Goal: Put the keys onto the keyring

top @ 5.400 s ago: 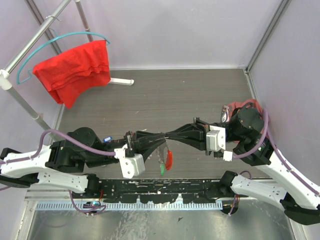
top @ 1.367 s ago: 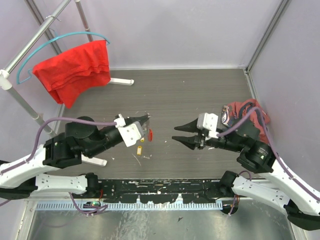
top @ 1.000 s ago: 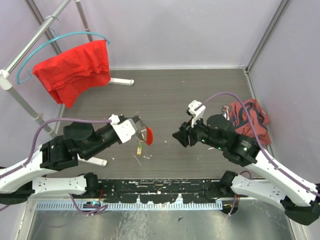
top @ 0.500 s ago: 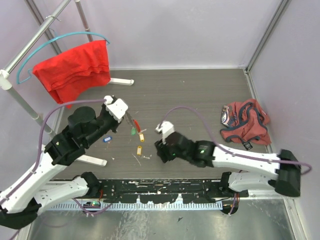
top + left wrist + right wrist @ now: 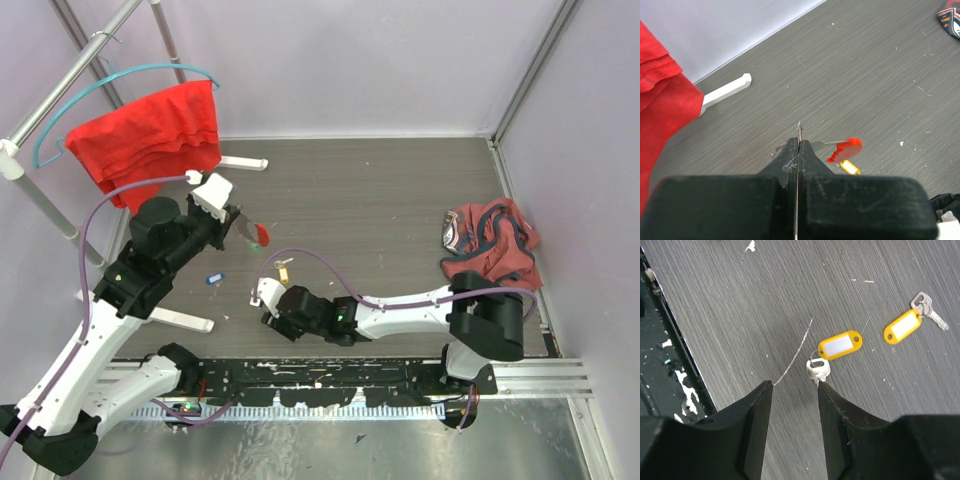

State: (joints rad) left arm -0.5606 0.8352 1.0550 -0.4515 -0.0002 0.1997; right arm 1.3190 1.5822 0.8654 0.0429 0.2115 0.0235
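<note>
Keyring [image 5: 845, 148] up off the bench [image 5: 400, 200] at the far left, pinched by its thin wire in the shut left jaws, red bar sticking out to the right. Below and nearer, blue-tagged key [image 5: 213, 279] lying loose on the bench. Further right, right jaws open and low, just short of the head of a yellow-tagged key [image 5: 839, 345], with a second yellow-tagged key [image 5: 901, 326] near it.

Likely trouble: tiny flat key head skidding out or tipping as the jaws shut, or tag caught instead of metal, leaving nothing to thread. Thin wire also liable to twist in so narrow a pinch.

Against half a second back: right arm swung left and down toward the keys, left arm drawn farther away, keyring carried with it.
</note>
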